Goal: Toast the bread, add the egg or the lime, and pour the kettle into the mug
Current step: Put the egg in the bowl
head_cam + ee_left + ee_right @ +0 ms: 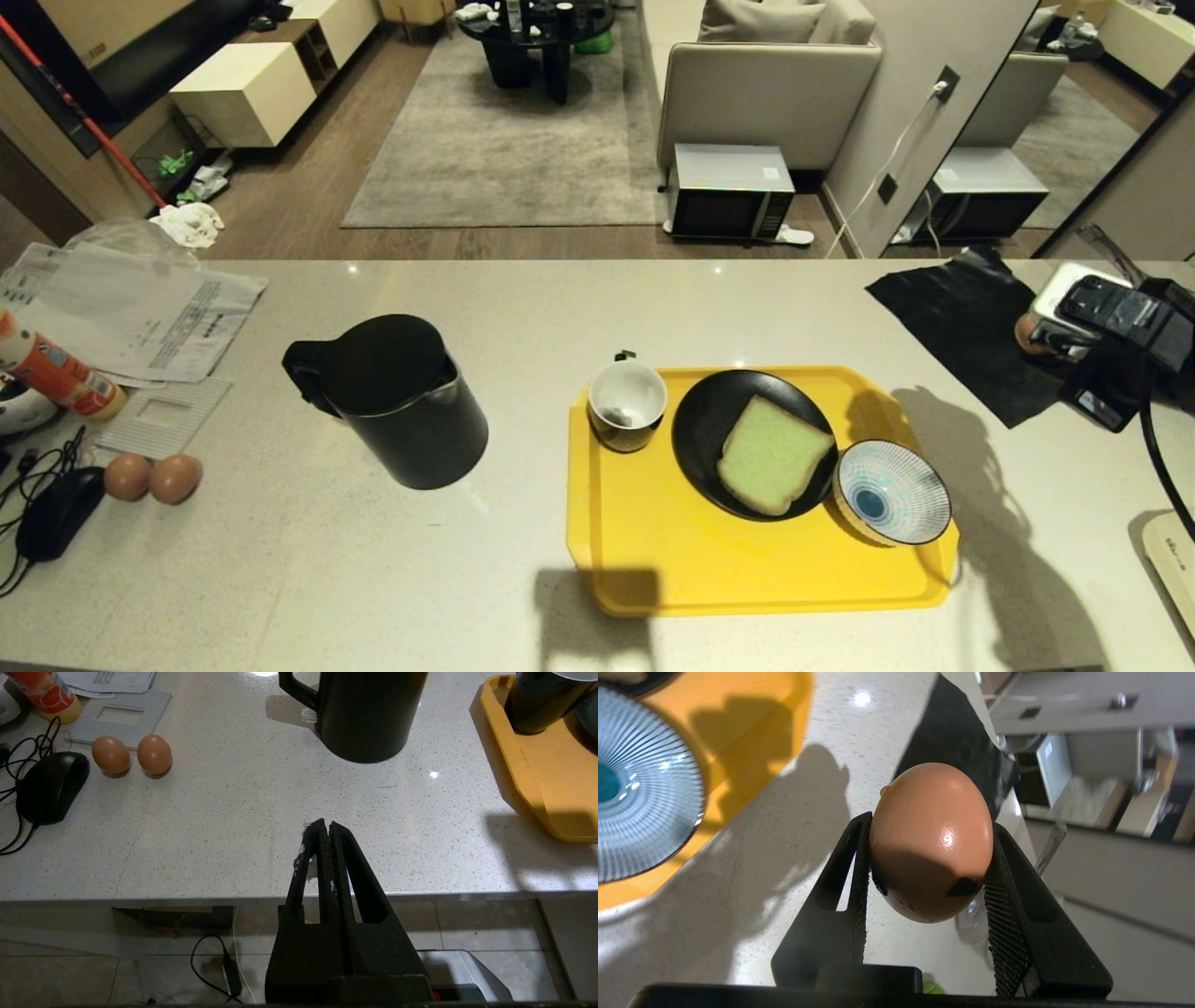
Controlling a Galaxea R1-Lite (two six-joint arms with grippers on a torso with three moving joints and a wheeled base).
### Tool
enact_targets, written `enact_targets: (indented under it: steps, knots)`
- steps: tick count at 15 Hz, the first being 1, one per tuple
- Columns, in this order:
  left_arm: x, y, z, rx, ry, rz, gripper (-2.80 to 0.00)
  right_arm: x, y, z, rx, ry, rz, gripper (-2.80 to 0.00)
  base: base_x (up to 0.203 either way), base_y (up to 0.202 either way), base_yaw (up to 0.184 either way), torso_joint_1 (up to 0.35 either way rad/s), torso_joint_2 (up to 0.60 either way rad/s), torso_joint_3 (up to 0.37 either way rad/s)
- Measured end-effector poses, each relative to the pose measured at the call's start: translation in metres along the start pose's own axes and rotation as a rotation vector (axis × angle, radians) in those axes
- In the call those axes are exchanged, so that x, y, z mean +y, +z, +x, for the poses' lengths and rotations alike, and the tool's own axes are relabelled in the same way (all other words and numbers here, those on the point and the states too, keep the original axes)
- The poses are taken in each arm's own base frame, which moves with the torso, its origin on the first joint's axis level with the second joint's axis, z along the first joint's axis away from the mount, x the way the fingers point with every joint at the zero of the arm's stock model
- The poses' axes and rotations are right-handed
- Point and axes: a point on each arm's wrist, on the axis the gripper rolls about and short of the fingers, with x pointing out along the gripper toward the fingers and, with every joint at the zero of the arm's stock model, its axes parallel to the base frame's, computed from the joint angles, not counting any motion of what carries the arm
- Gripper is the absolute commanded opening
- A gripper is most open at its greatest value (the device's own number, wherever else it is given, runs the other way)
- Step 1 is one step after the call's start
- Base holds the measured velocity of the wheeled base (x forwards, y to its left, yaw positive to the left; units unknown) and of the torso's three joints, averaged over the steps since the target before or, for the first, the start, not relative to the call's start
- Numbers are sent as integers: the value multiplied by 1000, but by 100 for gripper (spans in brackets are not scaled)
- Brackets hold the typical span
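Note:
The pinkish-brown egg (931,840), with dark spots low on its shell, is clamped between the fingers of my right gripper (931,823). It hangs above the counter to the right of the yellow tray (653,560), by the black mat (952,317). The egg (1027,333) also shows in the head view, at the front of the arm. The greenish bread (773,455) lies on a black plate (709,420) on the tray. The mug (627,403) stands at the tray's far left corner. The black kettle (397,401) stands left of the tray. My left gripper (325,823) is shut and empty over the counter's near edge. The lime just shows at the bottom edge of the right wrist view.
A blue-and-white striped bowl (892,492) sits on the tray to the right of the plate. A white appliance (1074,289) stands at the counter's near right edge. Two plain brown eggs (152,477), a black mouse (58,511), papers (140,308) and an orange bottle (56,373) crowd the counter's left end.

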Motion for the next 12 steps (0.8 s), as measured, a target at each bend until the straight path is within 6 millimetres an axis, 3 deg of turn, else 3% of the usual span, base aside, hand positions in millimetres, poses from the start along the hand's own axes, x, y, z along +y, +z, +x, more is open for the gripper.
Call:
enact_targets:
  steps: [6,12]
  knots:
    - [0,0,0,0,0,-1,-280,30,-4,-22,42,141,-275,-280,0,0,0,0,0,0]
    - [0,0,0,0,0,1,-280,41,21,-37,23,254,-345,-280,0,0,0,0,0,0]
